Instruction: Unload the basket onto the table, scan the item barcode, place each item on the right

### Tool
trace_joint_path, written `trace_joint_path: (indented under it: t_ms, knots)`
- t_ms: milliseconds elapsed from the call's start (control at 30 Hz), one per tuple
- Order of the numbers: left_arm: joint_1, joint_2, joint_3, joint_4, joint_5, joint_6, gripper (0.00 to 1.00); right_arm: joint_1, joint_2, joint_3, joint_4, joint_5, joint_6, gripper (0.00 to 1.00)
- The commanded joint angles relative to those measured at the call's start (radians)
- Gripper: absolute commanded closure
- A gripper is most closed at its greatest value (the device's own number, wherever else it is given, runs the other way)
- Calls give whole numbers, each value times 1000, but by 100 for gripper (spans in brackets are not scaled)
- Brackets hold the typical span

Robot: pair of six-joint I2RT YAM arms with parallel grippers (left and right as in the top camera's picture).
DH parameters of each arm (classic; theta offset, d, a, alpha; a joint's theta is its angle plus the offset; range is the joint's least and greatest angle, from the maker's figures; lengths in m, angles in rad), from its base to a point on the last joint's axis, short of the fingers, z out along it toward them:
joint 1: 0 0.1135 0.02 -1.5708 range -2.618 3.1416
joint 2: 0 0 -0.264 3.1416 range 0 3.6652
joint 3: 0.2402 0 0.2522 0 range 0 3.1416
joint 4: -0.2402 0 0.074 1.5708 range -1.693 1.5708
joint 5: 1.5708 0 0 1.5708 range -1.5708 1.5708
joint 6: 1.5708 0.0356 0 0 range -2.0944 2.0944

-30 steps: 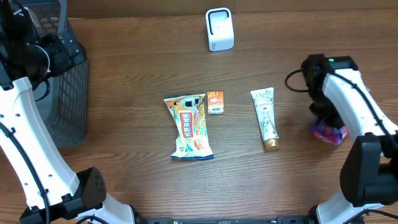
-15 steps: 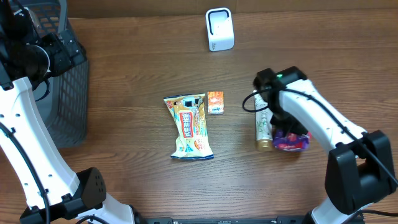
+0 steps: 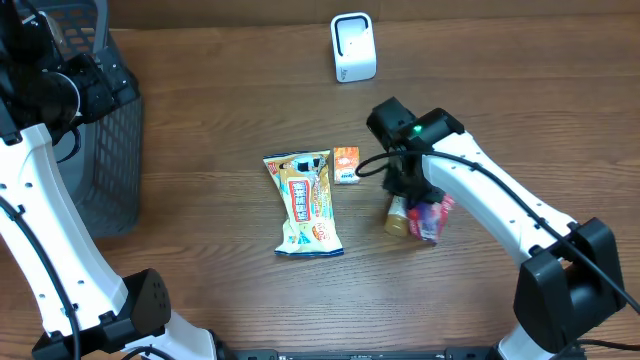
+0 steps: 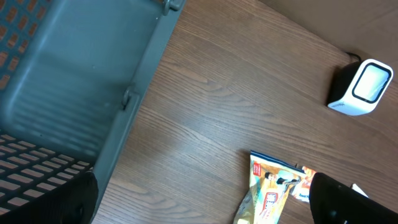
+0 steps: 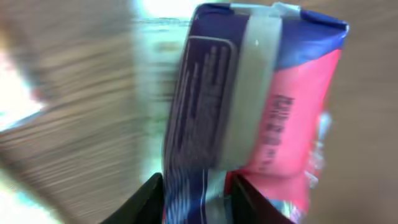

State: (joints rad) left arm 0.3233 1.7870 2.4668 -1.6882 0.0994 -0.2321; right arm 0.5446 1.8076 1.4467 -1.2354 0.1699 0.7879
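packet (image 3: 432,220) beside the tube (image 3: 397,216)

over the wooden table (image 3: 230,90) and the grey basket (image 4: 74,93), the left gripper (image 4: 202,185) hung wide open and empty. the right gripper's (image 5: 198,183) fingers (image 5: 140,200) stood apart on either side of the pink and purple packet; whether they gripped it could not be told. the packet sat just beside the gold-capped tube, well apart from the white scanner (image 3: 352,47).

Spreads as a brown, wood-grained tabletop (image 3: 200,120) across the whole overhead view, runs its grain left to right, borders a dark grey mesh basket (image 3: 110,160) at the left edge, meets a paler band (image 3: 520,8) along the far side, and takes soft, even light with faint shadows.
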Motion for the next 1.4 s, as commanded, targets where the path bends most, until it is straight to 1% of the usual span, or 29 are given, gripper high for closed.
trace_joint_path:
  t_ms: [0,67,167,267,333,400,433,467,500,600,733,867,1067,1133,1267,1367]
  knots:
    - [10,-14,-3,-1,-6,16,0,15,3,17,55,-209,-66,51]
    - [10,-14,-3,-1,-6,16,1,17,3,17,88,-255,-93,44]
    - [10,-14,-3,-1,-5,16,0,5,2,40,77,-257,-122,39]
    - [10,-14,-3,-1,-5,16,0,-51,-1,97,-2,-232,-135,33]
    - [10,-14,-3,-1,-6,16,0,-106,-1,143,-79,-198,-138,31]
    - [10,-14,-3,-1,-6,16,0,-176,-1,180,-143,-188,-179,22]
    - [10,-14,-3,-1,-6,16,0,-209,-1,189,-163,-192,-205,13]
    - [10,-14,-3,-1,-6,16,0,-242,-1,191,-175,-200,-234,3]
    - [10,-14,-3,-1,-6,16,0,-277,-1,191,-187,-211,-265,0]
    - [10,-14,-3,-1,-5,16,0,-385,0,172,-204,-284,-370,0]
    - [10,-14,-3,-1,-6,16,0,-498,0,101,-180,-397,-468,0]
    - [10,-14,-3,-1,-6,16,0,-584,0,-26,-95,-568,-587,0]
    - [10,-14,-3,-1,-6,16,0,-699,0,-209,48,-809,-709,2]
    - [10,-14,-3,-1,-6,16,0,-733,0,-261,83,-879,-738,5]
    - [10,-14,-3,-1,-6,16,0,-771,0,-364,178,-951,-743,15]
    - [10,-14,-3,-1,-6,16,0,-770,0,-444,266,-1013,-732,19]
